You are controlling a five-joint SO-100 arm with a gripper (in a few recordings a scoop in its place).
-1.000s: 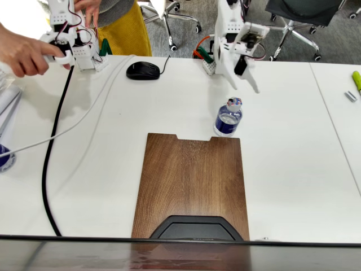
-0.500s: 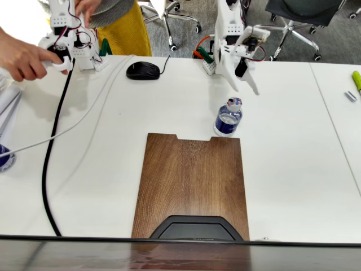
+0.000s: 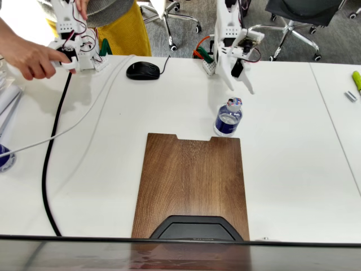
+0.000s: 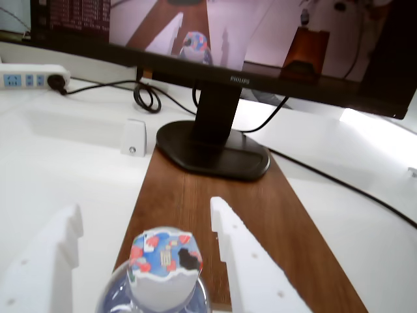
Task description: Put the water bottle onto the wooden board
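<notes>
Roughly at centre of the fixed view lies the board, filling the lower middle of the white table, its notched short edge toward the top. Just right of that notch, touching or nearly touching the board's upper right corner, the bottle stands upright on the table, not yet on the wood. Above it, at upper centre-right, hangs the gripper, clear of the cap. In the wrist view the jaws stand apart, one white finger at lower left and one right of centre, with the bottle's cap between them at the bottom and the board running up behind. The bottle looks light, smooth and thin-walled, likely to dent or slip and easy to tip. A hold around the body near the blue label, below the neck, seems safest.
</notes>
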